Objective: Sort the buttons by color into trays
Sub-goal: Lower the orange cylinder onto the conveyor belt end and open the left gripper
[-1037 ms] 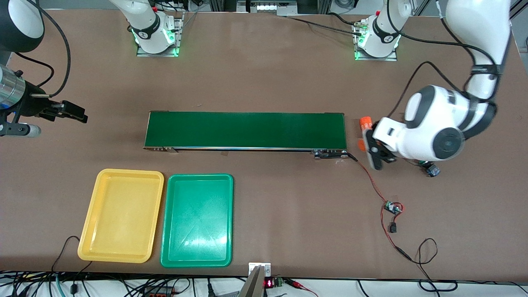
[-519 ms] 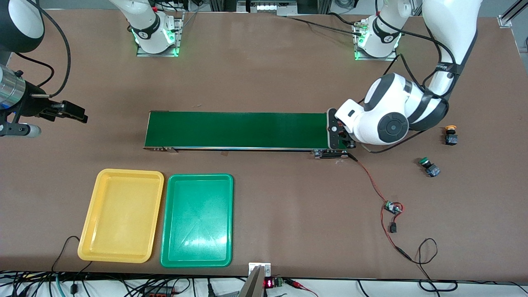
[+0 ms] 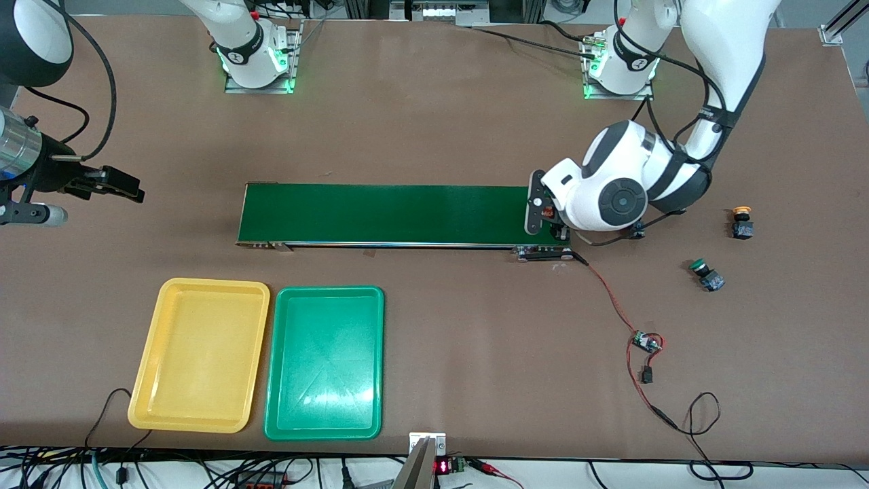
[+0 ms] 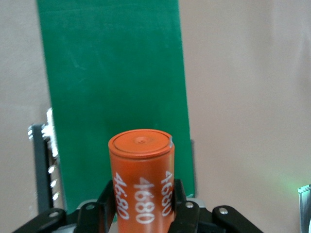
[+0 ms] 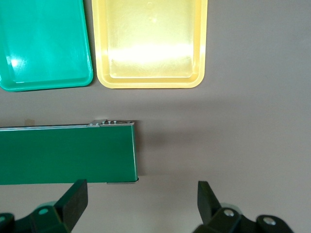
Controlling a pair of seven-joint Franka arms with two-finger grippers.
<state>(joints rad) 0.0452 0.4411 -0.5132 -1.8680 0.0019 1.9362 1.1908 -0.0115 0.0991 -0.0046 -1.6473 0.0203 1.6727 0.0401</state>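
Note:
My left gripper (image 3: 545, 219) is shut on an orange cylinder printed "4680" (image 4: 141, 179) and holds it over the end of the dark-green conveyor belt (image 3: 407, 214) toward the left arm's end. A yellow-capped button (image 3: 742, 222) and a green-capped button (image 3: 705, 274) lie on the table past that end of the belt. Part of another button shows beside the left arm. The yellow tray (image 3: 200, 354) and the green tray (image 3: 326, 363) lie side by side, empty, nearer the front camera than the belt. My right gripper (image 3: 125, 187) is open and empty, and waits past the belt's other end.
A red-and-black wire with small circuit boards (image 3: 645, 343) runs from the belt's motor end toward the front edge. The right wrist view shows the belt's end (image 5: 63, 153), the yellow tray (image 5: 148, 43) and the green tray (image 5: 43, 43).
My left gripper has carried the orange cylinder from beside the belt to over the belt's end. The yellow-capped button, hidden by the arm before, now shows. The right arm has not moved.

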